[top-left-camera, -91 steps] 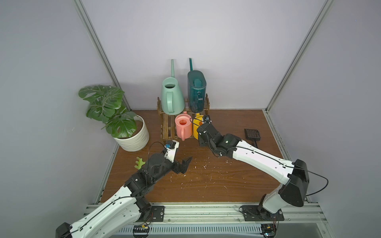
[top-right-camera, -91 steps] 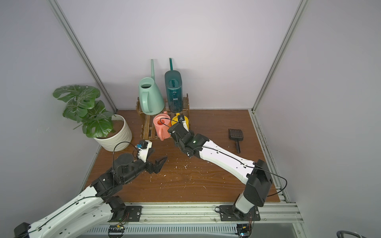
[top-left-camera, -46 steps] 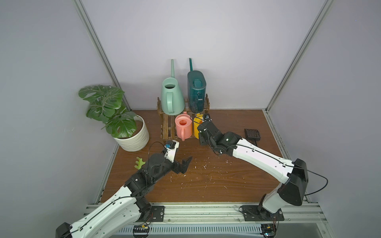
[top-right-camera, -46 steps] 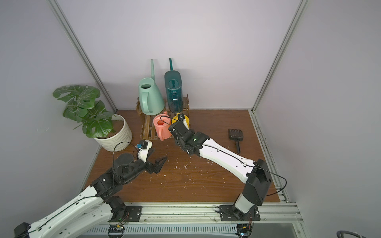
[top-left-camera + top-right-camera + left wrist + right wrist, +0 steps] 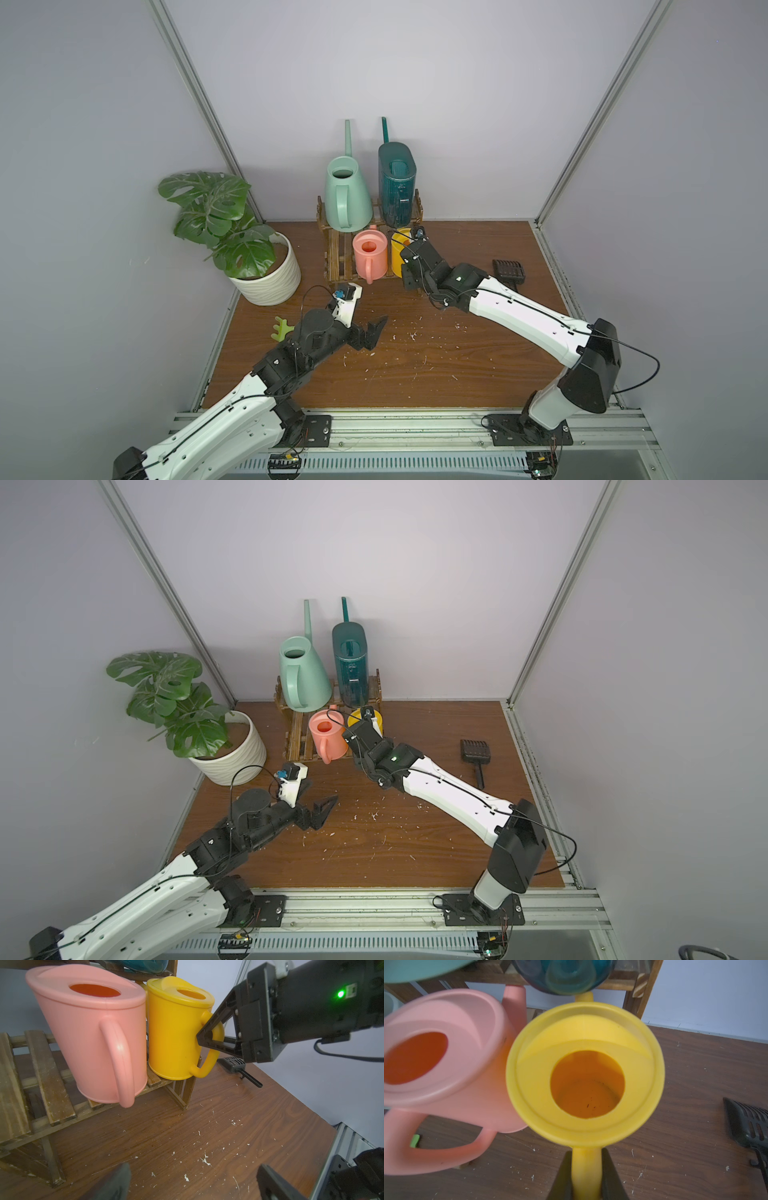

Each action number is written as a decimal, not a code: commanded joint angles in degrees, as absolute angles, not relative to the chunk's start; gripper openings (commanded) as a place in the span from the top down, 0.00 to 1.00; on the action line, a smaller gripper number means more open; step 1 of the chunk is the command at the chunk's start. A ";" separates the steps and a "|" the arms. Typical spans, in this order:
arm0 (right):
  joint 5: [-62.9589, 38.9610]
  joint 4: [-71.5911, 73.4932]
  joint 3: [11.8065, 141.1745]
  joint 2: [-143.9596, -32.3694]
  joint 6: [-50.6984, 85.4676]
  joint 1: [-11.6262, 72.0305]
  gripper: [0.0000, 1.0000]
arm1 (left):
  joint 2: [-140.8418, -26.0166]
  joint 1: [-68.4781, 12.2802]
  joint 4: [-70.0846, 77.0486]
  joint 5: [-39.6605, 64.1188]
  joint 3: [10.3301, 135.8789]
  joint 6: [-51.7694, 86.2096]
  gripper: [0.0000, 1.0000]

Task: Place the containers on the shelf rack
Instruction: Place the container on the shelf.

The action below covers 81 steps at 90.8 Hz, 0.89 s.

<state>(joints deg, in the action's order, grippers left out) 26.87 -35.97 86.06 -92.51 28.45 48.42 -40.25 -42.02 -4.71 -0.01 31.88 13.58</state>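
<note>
The shelf rack point(image 5: 338, 259) of dark wooden slats stands at the back wall. On its upper tier are the mint-green can point(image 5: 347, 195) and the dark-teal can point(image 5: 397, 187). The pink can point(image 5: 370, 253) stands on the lower tier, and the yellow can point(image 5: 583, 1076) is beside it at that tier's right end, its base at the slats point(image 5: 153, 1080). My right gripper point(image 5: 586, 1178) is shut on the yellow can's handle point(image 5: 216, 1051). My left gripper point(image 5: 374, 332) hangs open over the table in front of the rack, nothing between its fingers.
A leafy plant in a white ribbed pot point(image 5: 266, 278) stands left of the rack. A small green fork point(image 5: 282, 330) lies by the left arm. A black scoop point(image 5: 509, 270) lies on the right. White crumbs dot the wooden table point(image 5: 415, 365).
My right gripper has edged a little toward the rack with the yellow can in it. The left arm has not moved.
</note>
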 commanded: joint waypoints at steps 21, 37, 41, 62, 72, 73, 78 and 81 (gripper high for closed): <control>26.76 -31.95 85.80 -93.64 27.33 47.25 0.85 | -39.94 -42.19 -4.70 0.20 32.88 13.10 0.03; 26.41 -32.05 85.74 -93.87 27.46 47.11 0.77 | -39.40 -42.21 -4.90 -0.05 32.76 13.23 0.03; 26.13 -32.21 85.78 -93.81 27.54 47.17 0.74 | -39.39 -42.24 -4.99 -0.04 32.70 13.25 0.03; 25.09 -32.18 85.27 -91.70 27.47 47.29 0.65 | -39.51 -42.20 -4.93 -0.20 32.66 13.22 0.03; 23.89 -31.81 84.49 -90.03 27.19 47.37 0.60 | -39.51 -42.21 -5.51 -1.07 32.98 12.97 0.03; 23.72 -31.68 84.35 -89.84 27.17 47.37 0.59 | -39.49 -42.20 -5.52 -1.15 33.03 12.97 0.03; 23.02 -31.43 83.87 -88.79 27.07 47.37 0.57 | -39.37 -42.19 -5.45 -1.48 32.96 12.91 0.03; 22.83 -31.35 83.52 -88.17 27.07 47.35 0.56 | -39.24 -42.20 -5.45 -1.70 32.96 12.81 0.03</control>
<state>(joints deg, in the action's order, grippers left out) 24.25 -32.51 84.79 -92.14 27.42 47.33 -39.94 -42.02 -5.06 -0.43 31.88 13.56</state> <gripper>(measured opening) 0.425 0.972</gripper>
